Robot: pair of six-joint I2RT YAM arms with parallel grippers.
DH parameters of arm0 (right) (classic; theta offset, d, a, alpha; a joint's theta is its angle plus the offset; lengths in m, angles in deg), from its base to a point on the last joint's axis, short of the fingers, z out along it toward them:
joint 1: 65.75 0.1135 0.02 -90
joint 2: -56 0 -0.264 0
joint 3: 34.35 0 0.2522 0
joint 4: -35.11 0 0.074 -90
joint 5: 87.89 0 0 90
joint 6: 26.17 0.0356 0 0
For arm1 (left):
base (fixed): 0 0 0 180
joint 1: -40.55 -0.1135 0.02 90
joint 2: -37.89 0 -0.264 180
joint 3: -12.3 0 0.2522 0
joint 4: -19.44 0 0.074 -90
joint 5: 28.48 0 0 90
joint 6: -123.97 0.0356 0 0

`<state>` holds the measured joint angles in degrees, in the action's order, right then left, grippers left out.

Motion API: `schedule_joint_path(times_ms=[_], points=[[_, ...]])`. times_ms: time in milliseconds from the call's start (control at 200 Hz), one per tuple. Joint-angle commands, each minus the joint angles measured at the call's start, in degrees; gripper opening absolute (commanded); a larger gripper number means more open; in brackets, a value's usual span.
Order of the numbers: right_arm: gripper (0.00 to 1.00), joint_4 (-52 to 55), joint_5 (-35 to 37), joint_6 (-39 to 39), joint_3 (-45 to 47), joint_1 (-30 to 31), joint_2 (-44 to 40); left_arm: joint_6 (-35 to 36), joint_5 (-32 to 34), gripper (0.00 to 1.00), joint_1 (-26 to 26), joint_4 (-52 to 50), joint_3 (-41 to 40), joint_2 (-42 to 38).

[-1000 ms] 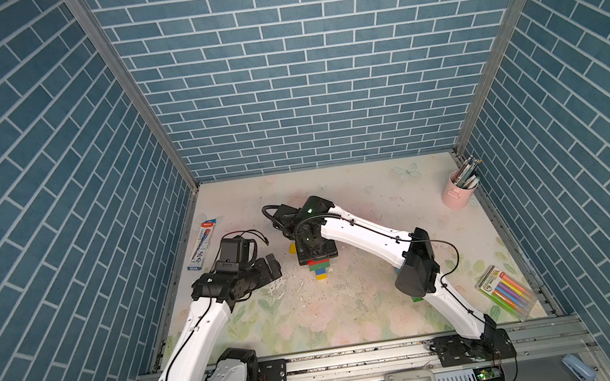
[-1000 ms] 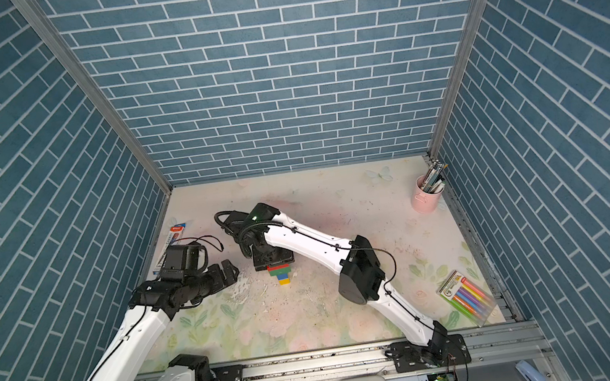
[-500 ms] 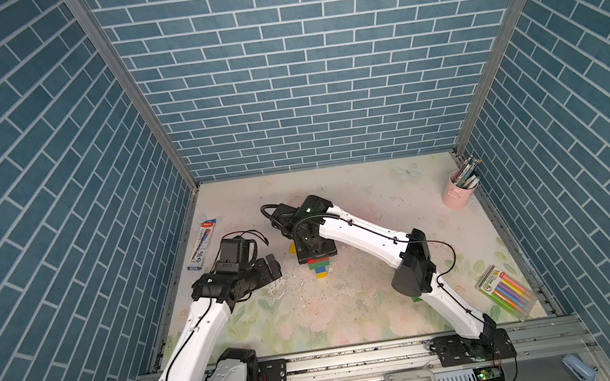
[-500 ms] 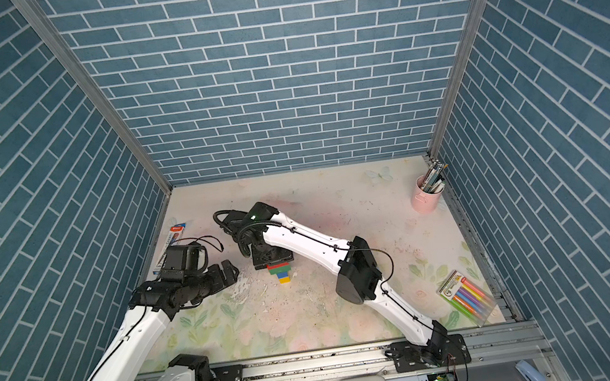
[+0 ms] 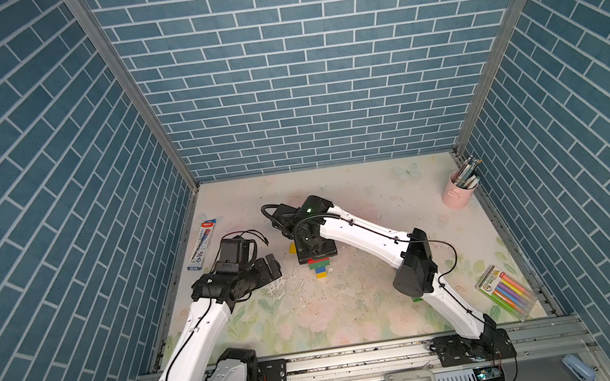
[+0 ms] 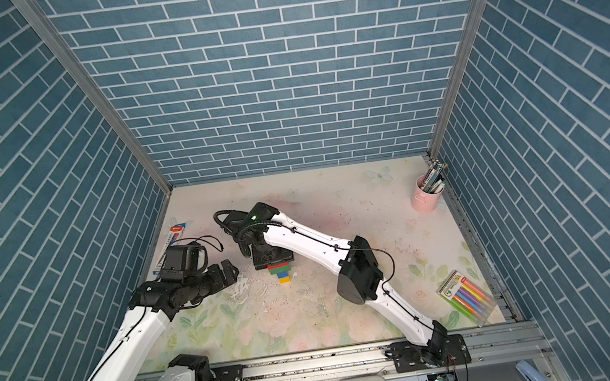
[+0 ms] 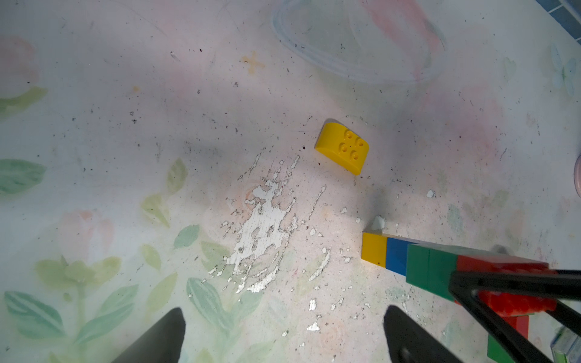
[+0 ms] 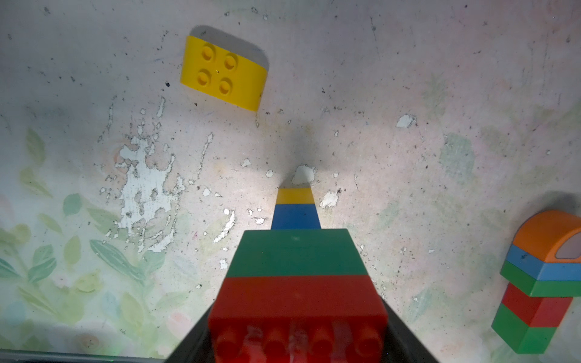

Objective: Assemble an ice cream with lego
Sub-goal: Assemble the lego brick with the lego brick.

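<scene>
In both top views your right gripper [image 5: 317, 254] sits down over the tower [image 5: 318, 269] in the middle of the table [image 5: 351, 313], hiding its top; only its lower layers peek out. The yellow curved brick [image 5: 292, 247] is half covered by the wrist. Your left gripper [image 6: 226, 274] hangs just beside, fingers spread, empty.

From the left wrist you get the curved brick whole, apart from the tower, whose red end is crossed by black fingers [image 7: 503, 283].

From the right wrist, the right gripper pinches the tower's red top brick [image 8: 297, 301] from both sides, fingertips cut off by the frame. A second stack [image 8: 540, 283], orange-capped, is clipped at the edge; standing or lying, you cannot tell.
</scene>
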<state>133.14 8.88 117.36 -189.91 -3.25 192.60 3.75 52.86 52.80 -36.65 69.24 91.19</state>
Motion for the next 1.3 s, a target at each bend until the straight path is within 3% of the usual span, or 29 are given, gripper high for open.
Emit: schedule_joint_path(times_ms=[0,320,525,655,970,1295], points=[[0.49,2.08,3.68,0.07,2.90,-0.81,2.18,-0.25,0.84,1.00,-0.43,-0.48,-0.38,-0.78],[0.65,1.42,3.33,-0.10,4.16,-0.70,1.13,-0.50,1.28,1.00,-0.47,-1.30,-0.22,-1.55],[0.89,1.27,3.43,-0.27,4.72,-0.62,0.25,-0.72,1.54,0.99,-0.45,-1.36,0.16,-1.43],[0.96,0.66,3.73,-0.76,5.03,-0.54,-0.42,-0.73,1.81,1.00,-0.43,-1.40,0.55,-1.14],[0.98,-4.01,2.75,-4.00,6.53,-0.34,-6.02,-0.60,3.18,1.00,-0.47,-0.88,1.32,2.61],[0.98,-7.35,2.85,-6.88,11.57,-0.37,-17.23,0.59,5.40,1.00,-0.39,2.15,4.99,12.63]])
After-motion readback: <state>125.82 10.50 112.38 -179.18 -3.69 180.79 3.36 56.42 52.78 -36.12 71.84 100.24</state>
